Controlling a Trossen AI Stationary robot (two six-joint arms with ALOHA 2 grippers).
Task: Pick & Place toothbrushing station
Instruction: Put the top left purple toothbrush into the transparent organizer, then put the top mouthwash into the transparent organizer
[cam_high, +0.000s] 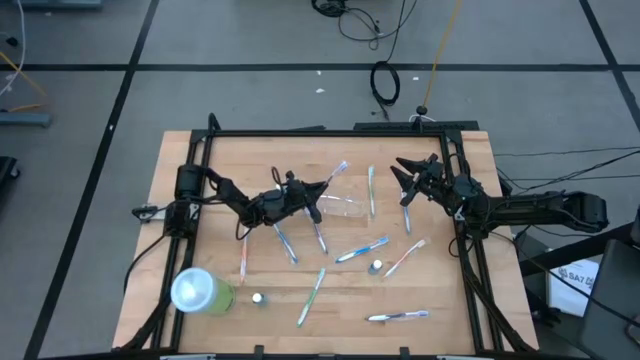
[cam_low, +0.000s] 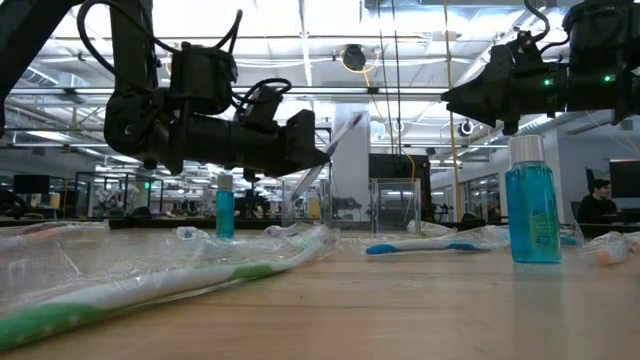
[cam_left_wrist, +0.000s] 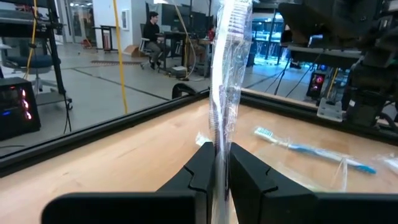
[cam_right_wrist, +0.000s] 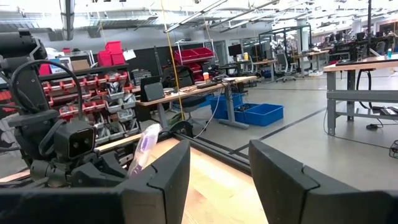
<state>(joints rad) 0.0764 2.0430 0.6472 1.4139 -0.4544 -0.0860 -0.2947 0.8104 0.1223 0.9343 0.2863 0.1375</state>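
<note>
The left gripper (cam_high: 318, 189) hangs above the middle of the light wooden table (cam_high: 177, 142), its two dark fingers (cam_left_wrist: 202, 165) pinching a slim toothbrush in a clear plastic wrapper (cam_left_wrist: 225, 68). In the left wrist view the wrapped brush stands up between the fingers; in the low view it slants upward from the gripper's tip, clear of the tabletop. Just to the right of this gripper a small clear plastic object (cam_high: 343, 206) lies on the wood.

The right gripper (cam_high: 405, 176) waits above the far right part of the table, its fingers (cam_right_wrist: 163, 177) spread apart with nothing between them.

The other brushes lie scattered flat on the table: a blue one (cam_high: 362, 250) near the centre, a pink one (cam_high: 405, 258) to its right, a green one (cam_high: 312, 296) nearer the front edge, and another blue one (cam_high: 398, 316) at the near right. A lime-green tumbler with a pale round top (cam_high: 200, 291) lies at the near left. In the low view a small bottle of blue liquid with a clear cap (cam_low: 531, 205) stands upright on the right.
</note>
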